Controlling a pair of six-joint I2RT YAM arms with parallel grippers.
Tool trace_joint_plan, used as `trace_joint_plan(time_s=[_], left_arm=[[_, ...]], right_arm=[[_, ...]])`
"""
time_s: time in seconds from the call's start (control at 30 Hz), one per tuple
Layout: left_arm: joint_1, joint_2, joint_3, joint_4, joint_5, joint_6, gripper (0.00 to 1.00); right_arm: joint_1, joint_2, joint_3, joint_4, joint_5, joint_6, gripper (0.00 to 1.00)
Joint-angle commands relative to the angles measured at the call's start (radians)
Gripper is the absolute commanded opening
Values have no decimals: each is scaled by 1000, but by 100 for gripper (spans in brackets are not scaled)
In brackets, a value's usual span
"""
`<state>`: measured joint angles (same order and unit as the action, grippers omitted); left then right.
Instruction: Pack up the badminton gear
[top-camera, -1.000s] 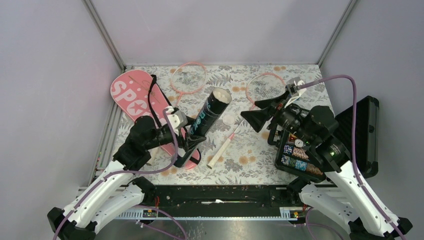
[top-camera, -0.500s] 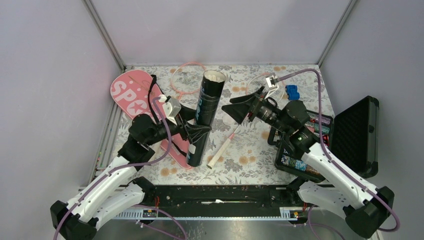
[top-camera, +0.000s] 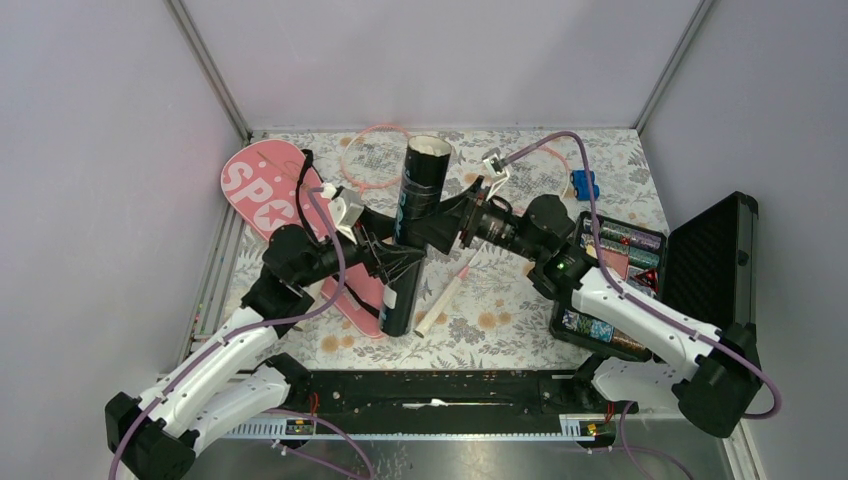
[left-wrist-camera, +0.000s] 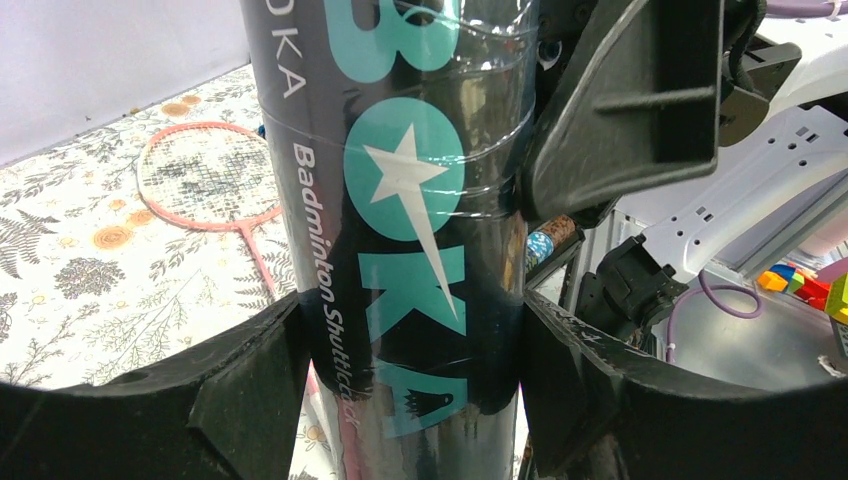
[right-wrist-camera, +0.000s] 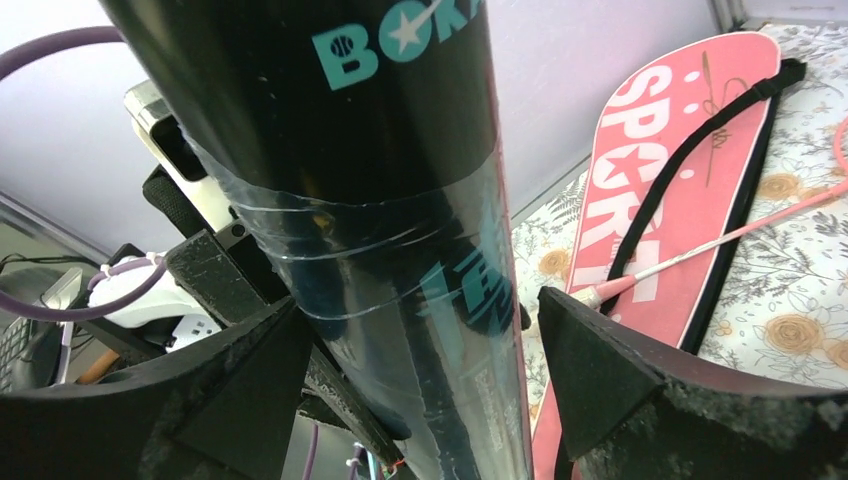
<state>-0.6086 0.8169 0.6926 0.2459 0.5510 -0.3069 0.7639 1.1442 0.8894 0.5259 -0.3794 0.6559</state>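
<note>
Your right arm has swung in across the table, and the right gripper (right-wrist-camera: 420, 350) now straddles the tube (top-camera: 421, 185), which has been lifted from a lean to nearly upright.

The left gripper (left-wrist-camera: 410, 340) is clamped on the tube, both pads hard against its sides. The right gripper sits just above it on the same tube with the jaws spread. One pad looks about touching and the other stands clear, so it holds nothing yet.

The biggest risk is the two arms fighting. If you close the right jaws off-centre, the near pad pushes the tube sideways against the left grip, and it may twist or slip. The two grippers are also close together, so a small drop of the right one could knock them together. A tilt is the lesser worry, because the top is open and whatever sits in it could spill.

The bag (top-camera: 262, 192) lies flat beyond and outside the left gripper. One racket (top-camera: 376, 156) lies past both grippers, and another racket's handle (top-camera: 437, 300) lies below the right one.

The tube is glossy black with teal lettering. A band of wrinkled clear film wraps its middle, likely slick under the pads, and something white shows at its open mouth.
</note>
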Motion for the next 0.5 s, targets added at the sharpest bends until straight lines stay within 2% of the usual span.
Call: trace_joint_plan(time_s=[0.0,0.27,0.47], left_arm=[[-3,-5,-3,121,7,-26,21],[-3,-12,-13,131,17,-35,21],[-3,-21,-12,113,23,-35,23]], right_arm=[[22,33,52,106,-45,-11,86],[36,71,54,117,-37,8,86],[37,103,56,185,-74,52,69]])
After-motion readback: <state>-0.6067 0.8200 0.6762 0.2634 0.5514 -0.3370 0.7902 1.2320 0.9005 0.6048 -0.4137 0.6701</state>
